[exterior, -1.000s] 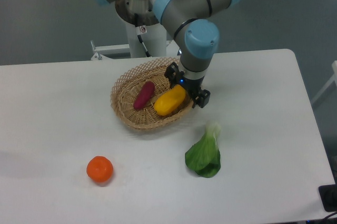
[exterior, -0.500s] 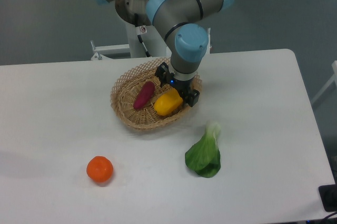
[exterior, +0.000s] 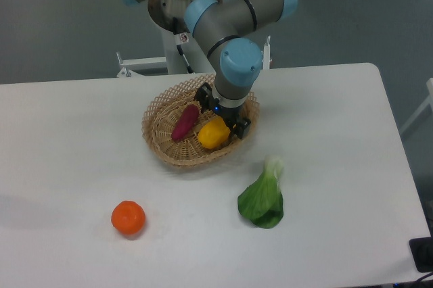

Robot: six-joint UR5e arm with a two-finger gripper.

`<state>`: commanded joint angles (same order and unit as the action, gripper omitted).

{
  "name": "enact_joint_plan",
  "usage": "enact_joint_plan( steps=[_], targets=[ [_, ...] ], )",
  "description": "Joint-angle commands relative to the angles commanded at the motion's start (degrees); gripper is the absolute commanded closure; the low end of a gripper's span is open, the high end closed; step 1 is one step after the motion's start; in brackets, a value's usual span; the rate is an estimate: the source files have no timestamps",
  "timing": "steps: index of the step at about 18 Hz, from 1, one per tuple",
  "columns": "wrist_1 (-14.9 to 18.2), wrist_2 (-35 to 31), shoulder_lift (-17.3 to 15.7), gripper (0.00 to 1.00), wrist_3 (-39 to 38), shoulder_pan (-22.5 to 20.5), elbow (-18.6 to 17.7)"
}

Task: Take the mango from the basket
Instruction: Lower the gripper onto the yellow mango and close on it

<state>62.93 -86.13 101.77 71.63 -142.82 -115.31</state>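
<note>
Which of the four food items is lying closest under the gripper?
The yellow mango in the basket: the gripper sits directly over it. The purple vegetable lies beside it; orange fruit and leafy green are outside.

The basket point(exterior: 162, 140) is woven wicker, light tan and rough, with an open lattice rim. Inside it the mango point(exterior: 212, 134) has smooth yellow skin with a soft sheen, and beside it the purple vegetable point(exterior: 185, 123) looks smooth and matt. The counter point(exterior: 67, 146) is a plain white, smooth, matt surface. Above the basket, the arm point(exterior: 233, 17) shows grey metal tubes with glossy light-blue plastic caps
</note>
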Motion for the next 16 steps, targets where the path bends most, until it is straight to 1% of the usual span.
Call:
enact_joint_plan(
  steps=[3,8,9,10,12,13,16],
  targets=[
    [-0.1,-0.3,1.6,0.00,-0.9,1.0,0.2],
    [-0.5,-0.4,2.1,0.00,-1.9,1.5,0.4],
    [-0.5,-0.4,2.2,0.07,-1.9,1.5,0.4],
    [-0.5,-0.4,2.3,0.26,-1.9,1.5,0.7],
    [-0.4,-0.5,2.1,0.56,-1.9,1.5,0.8],
    [-0.4,-0.7,2.0,0.64,-1.9,1.5,0.8],
    [-0.3,-0.8,1.1,0.73,-1.9,1.5,1.0]
  ],
)
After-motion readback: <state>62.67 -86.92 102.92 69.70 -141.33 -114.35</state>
